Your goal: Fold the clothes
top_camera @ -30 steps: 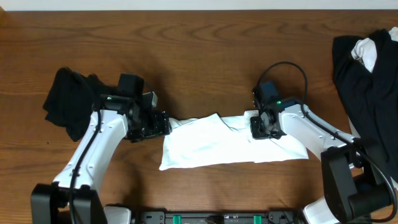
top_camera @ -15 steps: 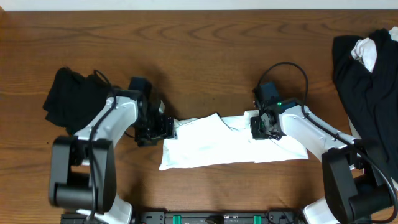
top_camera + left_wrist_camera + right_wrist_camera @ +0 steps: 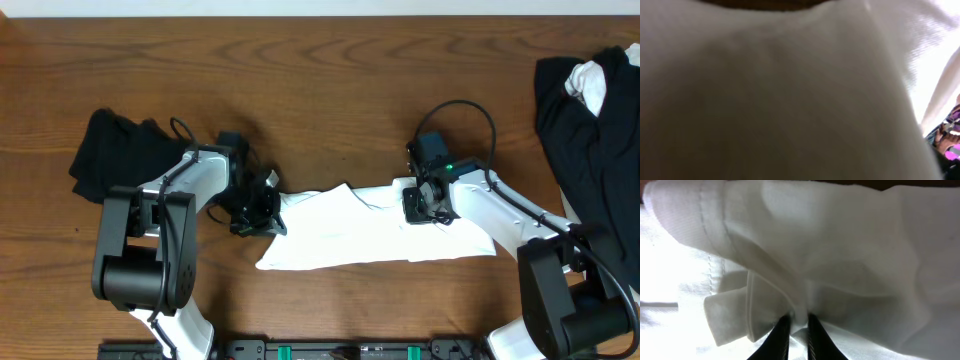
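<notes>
The white T-shirt (image 3: 360, 235) of the clothes lies folded into a long strip across the middle of the table. My left gripper (image 3: 268, 208) sits at its left end, shut, with its tips buried in the edge of the cloth. White fabric (image 3: 790, 90) fills the left wrist view and hides the fingers. My right gripper (image 3: 418, 212) rests on the strip's upper right part. The right wrist view shows that gripper (image 3: 796, 317) shut on a pinched fold of the white shirt (image 3: 840, 255).
A bunched black garment (image 3: 115, 160) lies on the wooden table (image 3: 330, 90) just left of my left arm. At the far right edge sits a heap of black cloth (image 3: 590, 150) with a white piece (image 3: 590, 85) on top.
My left gripper has moved right onto the shirt's left end and has gone from open to shut, drawing that edge in. The right arm has not moved.
</notes>
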